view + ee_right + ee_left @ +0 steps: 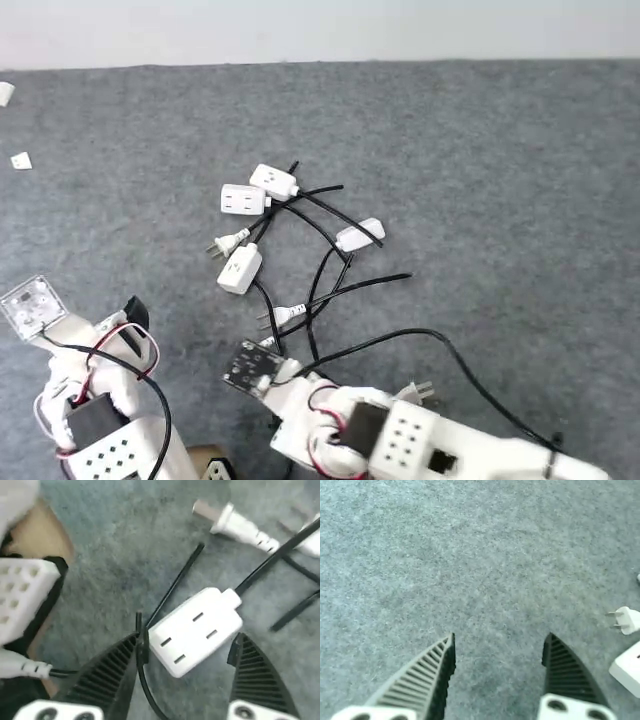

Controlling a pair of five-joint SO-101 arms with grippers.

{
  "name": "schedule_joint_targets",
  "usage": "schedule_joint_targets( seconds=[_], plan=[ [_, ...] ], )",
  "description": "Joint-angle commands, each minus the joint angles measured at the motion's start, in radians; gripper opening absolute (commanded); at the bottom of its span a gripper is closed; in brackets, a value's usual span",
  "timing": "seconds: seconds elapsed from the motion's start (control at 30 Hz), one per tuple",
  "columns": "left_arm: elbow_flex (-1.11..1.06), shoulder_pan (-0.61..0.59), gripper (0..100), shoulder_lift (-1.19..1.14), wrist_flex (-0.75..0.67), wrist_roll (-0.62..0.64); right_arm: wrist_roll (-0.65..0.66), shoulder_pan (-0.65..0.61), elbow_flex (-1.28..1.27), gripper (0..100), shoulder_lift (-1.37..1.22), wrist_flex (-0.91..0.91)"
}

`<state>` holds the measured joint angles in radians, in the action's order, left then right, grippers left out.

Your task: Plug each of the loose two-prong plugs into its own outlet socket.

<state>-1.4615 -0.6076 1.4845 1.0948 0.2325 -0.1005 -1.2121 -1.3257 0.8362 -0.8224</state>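
Observation:
Several white outlet sockets and two-prong plugs on black cords lie tangled on the grey carpet. Sockets sit at mid-table (243,199), (273,181), (240,268), (360,234). Loose plugs (228,243), (285,315), (420,390) lie among them. My right gripper (186,637) is open and straddles a white socket (195,630) without pinching it; another plug (235,522) lies beyond it. My left gripper (501,637) is open over bare carpet, with a plug (625,620) and a socket corner (627,667) off to one side. In the high view the left gripper (132,318) is at the lower left.
Black cords (330,250) cross each other around the sockets, and one long cord (470,375) runs to the lower right. Two small white bits (20,160) lie at the far left. The other arm's white body (20,600) and a tan patch (50,545) sit beside the right gripper.

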Motion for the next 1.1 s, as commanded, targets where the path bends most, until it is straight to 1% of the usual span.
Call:
schedule_joint_targets(
  seconds=[0.0, 0.13, 0.4, 0.5, 0.6, 0.73, 0.83, 1.07],
  plan=[
    [0.002, 0.009, 27, 0.002, -0.029, 0.006, -0.014, -0.001, 0.083, 27.0, -0.125, 0.090],
    [-0.012, 0.008, 27, 0.002, -0.063, 0.008, -0.066, -0.038, 0.141, 27.0, -0.200, 0.102],
    [-0.013, 0.008, 27, 0.002, -0.071, 0.008, -0.072, -0.048, 0.157, 27.0, -0.243, 0.102],
    [-0.013, 0.008, 27, 0.002, -0.072, 0.008, -0.072, -0.045, 0.170, 27.0, -0.231, 0.099],
    [-0.013, 0.009, 27, 0.002, -0.074, 0.008, -0.074, -0.051, 0.192, 27.0, -0.180, 0.054],
    [-0.013, 0.009, 27, 0.002, -0.074, 0.009, -0.104, -0.097, 0.216, 27.0, -0.077, -0.042],
    [-0.013, 0.009, 27, 0.002, -0.074, 0.009, -0.109, -0.127, 0.206, 27.0, -0.025, -0.070],
    [-0.018, 0.006, 27, 0.002, -0.091, 0.009, -0.109, -0.125, 0.199, 27.0, -0.094, -0.042]
  ],
)
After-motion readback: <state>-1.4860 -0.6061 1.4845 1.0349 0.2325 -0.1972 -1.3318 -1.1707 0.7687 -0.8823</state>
